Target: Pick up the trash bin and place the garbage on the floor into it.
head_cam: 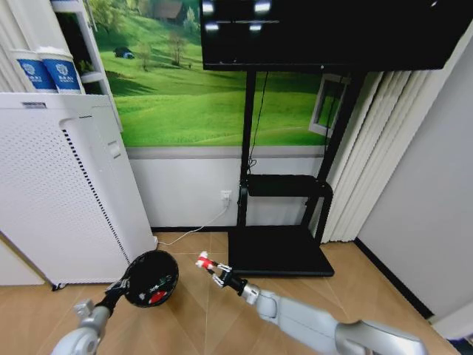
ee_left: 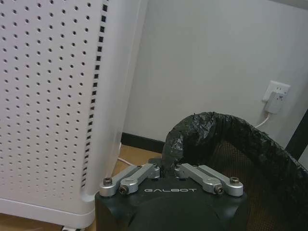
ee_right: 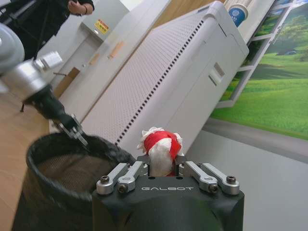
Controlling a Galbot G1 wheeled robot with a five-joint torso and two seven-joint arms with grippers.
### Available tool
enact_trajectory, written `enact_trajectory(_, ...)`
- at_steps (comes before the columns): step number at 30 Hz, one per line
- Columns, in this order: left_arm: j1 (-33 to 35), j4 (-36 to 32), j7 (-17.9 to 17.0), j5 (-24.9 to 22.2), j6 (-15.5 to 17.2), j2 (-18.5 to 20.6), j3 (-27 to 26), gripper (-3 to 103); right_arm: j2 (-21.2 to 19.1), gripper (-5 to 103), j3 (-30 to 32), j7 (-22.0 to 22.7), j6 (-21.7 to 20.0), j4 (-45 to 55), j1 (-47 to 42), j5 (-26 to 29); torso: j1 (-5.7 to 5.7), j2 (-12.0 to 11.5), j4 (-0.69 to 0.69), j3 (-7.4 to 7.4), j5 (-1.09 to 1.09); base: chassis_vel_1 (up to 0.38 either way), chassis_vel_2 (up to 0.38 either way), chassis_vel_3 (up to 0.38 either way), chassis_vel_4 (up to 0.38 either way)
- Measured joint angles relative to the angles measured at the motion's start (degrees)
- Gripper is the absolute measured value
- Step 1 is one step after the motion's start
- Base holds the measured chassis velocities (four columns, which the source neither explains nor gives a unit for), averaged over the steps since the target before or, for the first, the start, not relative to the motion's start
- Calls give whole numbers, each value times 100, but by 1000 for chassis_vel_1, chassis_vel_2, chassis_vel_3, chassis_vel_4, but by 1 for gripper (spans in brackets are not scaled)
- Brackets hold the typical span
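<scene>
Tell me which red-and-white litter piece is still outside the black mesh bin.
The crumpled red-and-white wrapper pinched in the right gripper; the other red piece lies inside the black mesh trash bin.

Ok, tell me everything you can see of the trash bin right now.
The trash bin is a small round black mesh basket lined with a crinkled black plastic bag folded over its rim. The left hand is shut on the rim, holding it off the wooden floor beside the white perforated appliance, mouth tipped toward the head camera. Something red lies inside. The right hand, shut on a crumpled red-and-white wrapper, is just beside the rim.
</scene>
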Motion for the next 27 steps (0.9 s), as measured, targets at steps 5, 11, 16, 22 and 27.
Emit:
enact_trajectory(5, -499, 182, -69, 1, 6, -127, 503, 6, 81, 24, -116, -64, 0, 233, 46, 39, 0, 0, -4, 0, -1, 0, 0, 0, 0)
enact_trajectory(11, -648, 57, -225, -4, 27, -282, 806, 6, 399, 24, -203, -66, 1, 201, 98, 78, 0, 0, 0, 0, 0, 0, 0, 0, 0)
enact_trajectory(16, -651, -134, -291, 17, 40, -377, 1017, 6, 785, 24, -288, -54, 1, -86, 143, 94, -1, 2, 0, -1, 0, 0, 0, 0, 0)
enact_trajectory(22, -669, -244, -285, 15, 46, -397, 1076, 6, 1073, 24, -388, -11, 0, -458, 148, 114, -1, 1, -2, -1, 1, 0, 0, 0, 0)
enact_trajectory(27, -496, -361, -232, 8, 51, -360, 958, 6, 1194, 28, -546, 60, -5, -669, 115, 123, -1, 1, -1, -1, 1, 0, 0, 0, 0)
